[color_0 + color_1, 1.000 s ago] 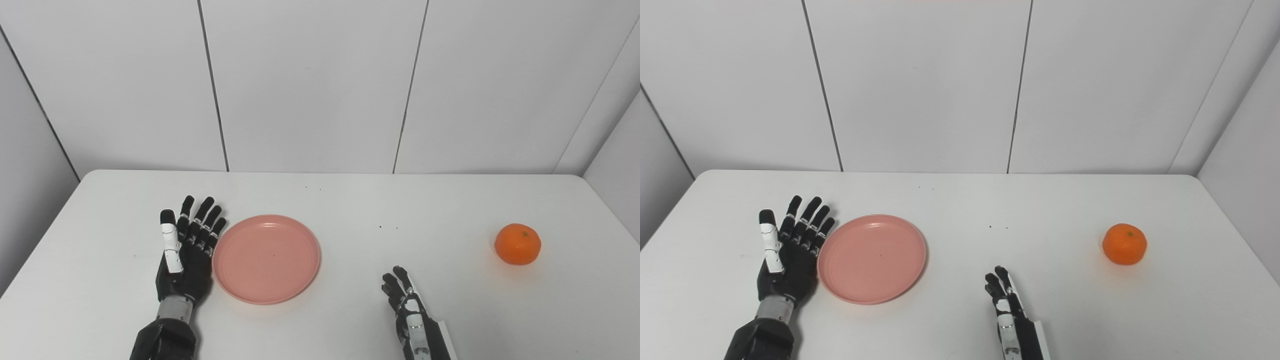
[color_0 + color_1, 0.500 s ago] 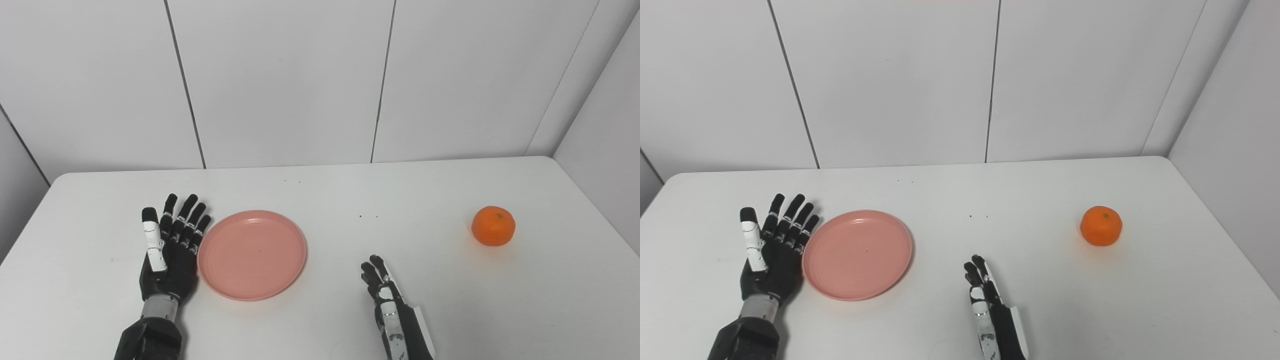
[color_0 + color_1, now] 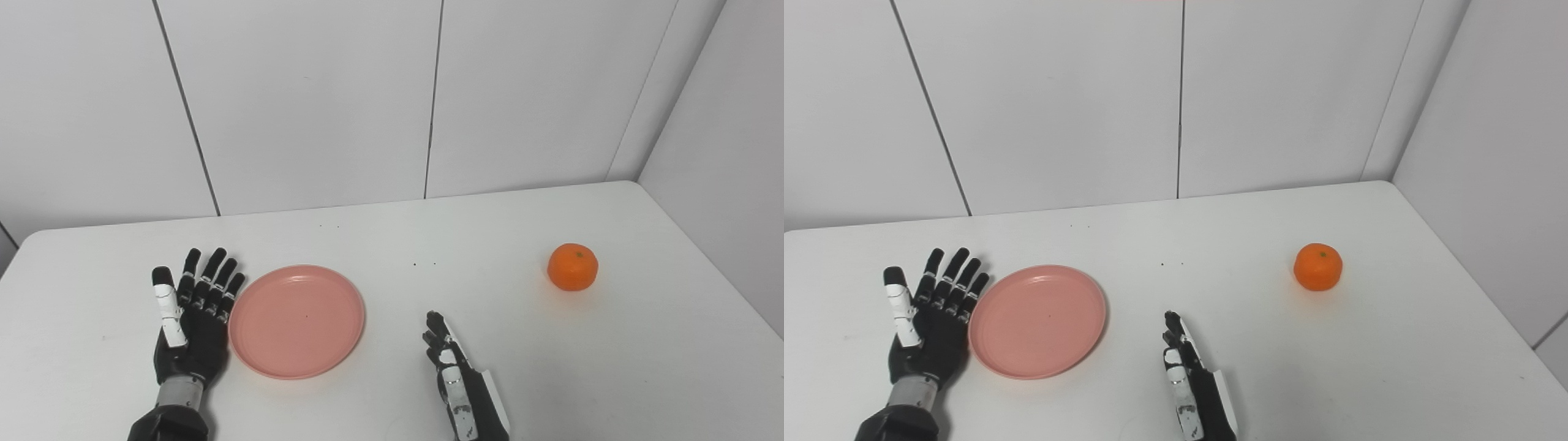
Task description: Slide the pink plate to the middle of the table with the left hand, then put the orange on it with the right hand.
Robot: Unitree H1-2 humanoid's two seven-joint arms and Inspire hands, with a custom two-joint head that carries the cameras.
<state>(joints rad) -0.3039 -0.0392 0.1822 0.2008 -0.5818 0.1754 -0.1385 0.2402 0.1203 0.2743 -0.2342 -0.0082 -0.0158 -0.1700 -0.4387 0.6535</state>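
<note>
Against the grey panelled wall (image 3: 306, 104) stands a broad white rectangular table (image 3: 612, 367), its far edge meeting the panels and its right edge running beside a side wall. On the left half of the table, nearer the front edge than the far one, lies a round, shallow pink plastic plate (image 3: 297, 320), flat on the surface and holding nothing. Just beside the plate's left rim is the robot's black left hand (image 3: 193, 321), palm up with a white-backed thumb, its fingers (image 3: 211, 282) spread apart and pointing toward the far edge; the side of the hand appears to touch the rim, though I cannot be sure of contact. It grips nothing. Near the front edge, a little right of the middle, the black-and-white right hand (image 3: 453, 373) stands on its side, fingers held together and roughly straight, pointing away from the front edge, holding nothing and well apart from the plate. Over toward the right edge sits a small round orange fruit (image 3: 572, 267) with a tiny green stem mark on top, well apart from both hands. A few dark specks (image 3: 424, 264) dot the middle of the table.
</note>
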